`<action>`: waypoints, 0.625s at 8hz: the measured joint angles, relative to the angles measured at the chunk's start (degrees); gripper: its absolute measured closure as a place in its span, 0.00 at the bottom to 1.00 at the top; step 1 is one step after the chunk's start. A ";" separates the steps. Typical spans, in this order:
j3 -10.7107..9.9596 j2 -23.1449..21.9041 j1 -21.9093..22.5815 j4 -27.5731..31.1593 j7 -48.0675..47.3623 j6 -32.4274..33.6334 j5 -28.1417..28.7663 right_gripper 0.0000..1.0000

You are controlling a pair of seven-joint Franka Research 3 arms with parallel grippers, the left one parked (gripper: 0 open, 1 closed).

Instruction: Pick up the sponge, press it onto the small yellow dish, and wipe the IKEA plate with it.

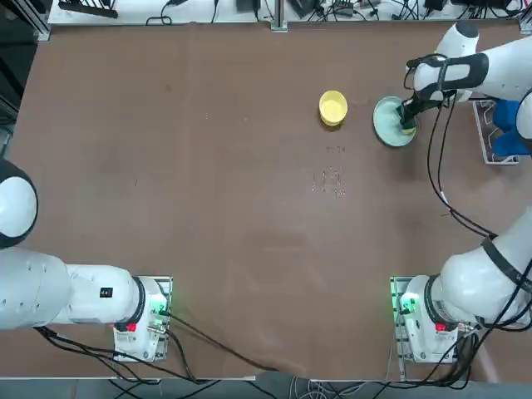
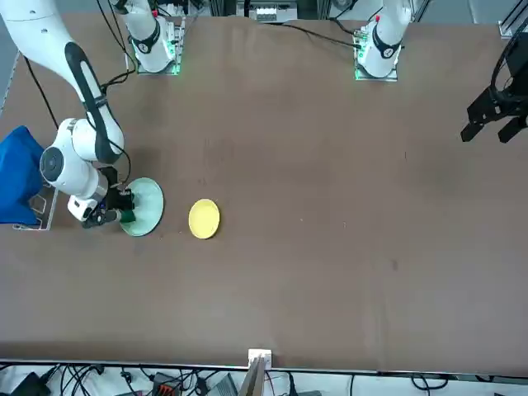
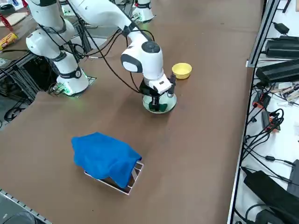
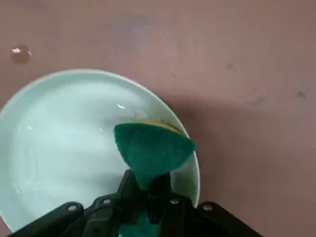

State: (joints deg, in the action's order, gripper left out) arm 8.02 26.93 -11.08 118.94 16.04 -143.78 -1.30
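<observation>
Right gripper pinches the sponge between its closed fingers, green scouring face toward the wrist camera and a sliver of yellow foam showing at the far edge. That sponge sits over the IKEA plate, near the plate's rim on the side away from the small yellow dish; from the wrist view it looks pressed down on the pale green surface, though whether the foam really bears on it or hangs just above cannot be told for certain. In the top view the gripper stands over the plate's right part, and the yellow dish rests apart to the plate's left, empty and untouched by the arm. Beyond these, a blue cloth lies draped over a small rack near the table's edge, well clear of the work. The step in hand is judged to be the wipe of the plate. The next move calls for steady downward pressure and a sweep across the plate's middle toward its far rim, keeping the light plate from sliding on the tabletop.
</observation>
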 joint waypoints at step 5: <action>0.82 2.39 2.81 -3.76 -0.61 0.10 0.34 0.91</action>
State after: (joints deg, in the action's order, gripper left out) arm 8.84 29.33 -8.28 115.17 15.43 -143.67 -0.96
